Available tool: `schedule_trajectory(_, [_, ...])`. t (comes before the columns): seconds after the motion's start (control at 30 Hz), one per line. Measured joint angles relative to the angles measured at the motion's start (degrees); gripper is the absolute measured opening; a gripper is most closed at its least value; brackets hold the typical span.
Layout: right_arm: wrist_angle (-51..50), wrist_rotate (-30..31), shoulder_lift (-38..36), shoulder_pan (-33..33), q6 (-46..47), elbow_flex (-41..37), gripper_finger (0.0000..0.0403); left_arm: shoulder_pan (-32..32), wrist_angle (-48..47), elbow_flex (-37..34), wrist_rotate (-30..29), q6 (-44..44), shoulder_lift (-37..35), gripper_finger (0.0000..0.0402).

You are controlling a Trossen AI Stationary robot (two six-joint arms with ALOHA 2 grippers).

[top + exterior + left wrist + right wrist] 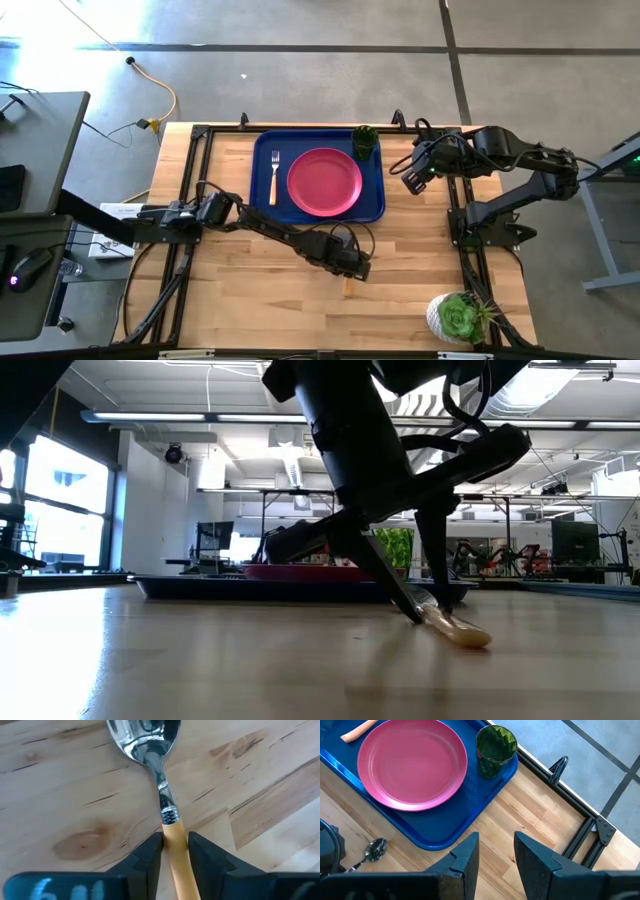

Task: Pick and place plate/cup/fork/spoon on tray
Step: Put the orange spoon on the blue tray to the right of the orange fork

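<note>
The dark blue tray (262, 160) lies at the table's far middle. On it are the pink-red plate (324, 181), the orange-handled fork (274, 177) left of the plate, and the green cup (364, 142) in the far right corner. The spoon (150, 750) lies on the wood in front of the tray, its bowl toward the tray. My left gripper (356, 270) is down at the spoon, part open around its handle. My right gripper (495, 855) is open and empty above the table, just right of the tray. My left gripper has the spoon's orange-tan handle (173, 827) between its two fingers, not yet pinched, just behind the metal neck. The fingers (405, 600) slant down from above and lie across the handle. The handle's free end (462, 632) rests on the table, toward the near edge.
A white pot with a green succulent (457, 317) stands at the near right corner. Black frame rails (455, 215) run along the table's left and right sides. Bare wood (260, 290) lies in front of the tray.
</note>
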Motion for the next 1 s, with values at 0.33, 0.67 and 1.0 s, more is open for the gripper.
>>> schedule_trajectory(0.33, [0.0, 0.0, 0.0, 0.0, 0.0, 0.0, 0.0114, -0.1, -1.3, -0.1, -0.2, 2.8, 0.0, 0.0058])
schedule_trajectory(0.67, [0.0, 0.0, 0.0, 0.0, -0.9, 0.0, 0.0114, -0.1, -1.3, -0.1, -0.1, 5.7, 0.0, 0.0052])
schedule_trajectory(1.0, [0.0, 0.0, 0.0, 0.0, -0.9, 0.0, 0.0114, -0.1, 1.0, -0.4, 0.3, 6.6, -1.2, 0.0051])
